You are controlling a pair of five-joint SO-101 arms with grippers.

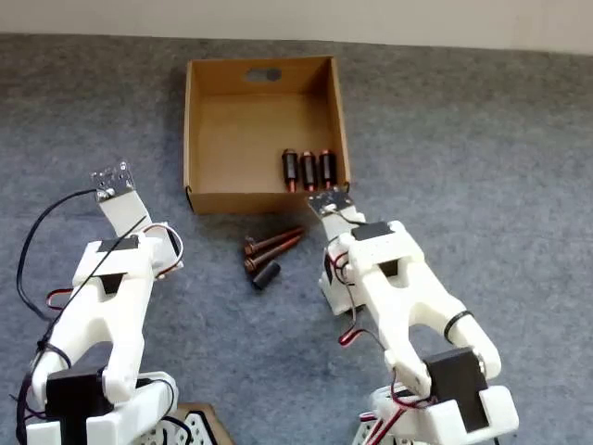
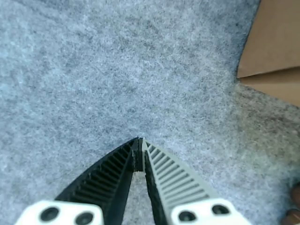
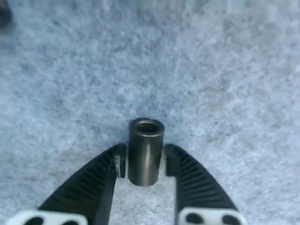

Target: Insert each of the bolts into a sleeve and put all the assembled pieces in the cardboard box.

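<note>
While the left gripper (image 2: 140,151) hangs over the grey surface (image 1: 482,167) beside the cardboard box (image 1: 190,139), jaws closed on nothing, the right gripper (image 3: 145,157) has its jaws parted round a dark sleeve (image 3: 146,140), open end showing. Three assembled pieces (image 1: 309,169) lie in the box's near corner; two bolts (image 1: 275,238) and a loose sleeve (image 1: 267,275) lie just outside it
</note>
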